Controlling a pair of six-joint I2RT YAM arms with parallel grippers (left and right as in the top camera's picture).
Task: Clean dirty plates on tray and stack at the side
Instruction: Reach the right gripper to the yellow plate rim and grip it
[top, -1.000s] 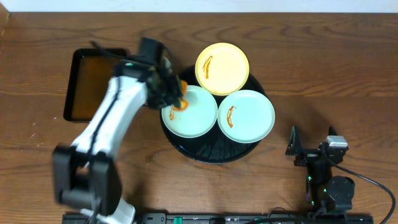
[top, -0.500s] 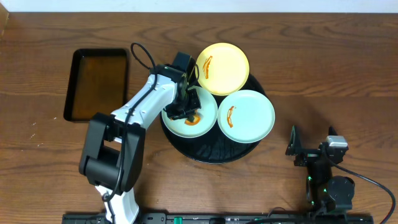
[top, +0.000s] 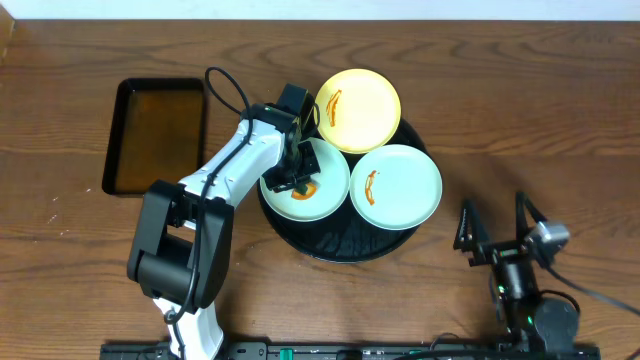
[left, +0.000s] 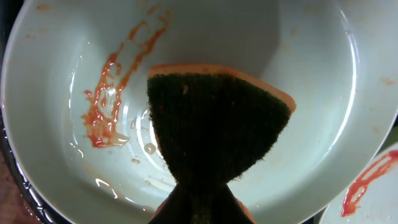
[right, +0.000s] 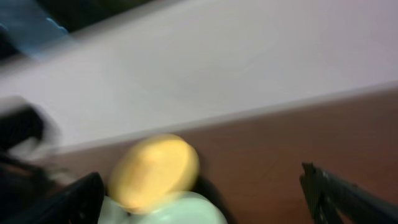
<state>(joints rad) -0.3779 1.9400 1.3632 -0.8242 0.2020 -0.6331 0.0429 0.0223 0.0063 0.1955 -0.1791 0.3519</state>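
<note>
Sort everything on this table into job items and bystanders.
Job: pale yellow round plate; two pale mint round plates; round glossy black tray; green-and-orange sponge in the shut left gripper.
Bystanders: rectangular black pan of brownish liquid; open right gripper.

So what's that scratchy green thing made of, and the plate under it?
The sponge looks like orange foam under a rough dark green scouring layer: fuzzy fibres, a smooth orange edge. The mint-white plate looks like glazed ceramic or hard plastic, I can't tell which: it shines smoothly.
</note>
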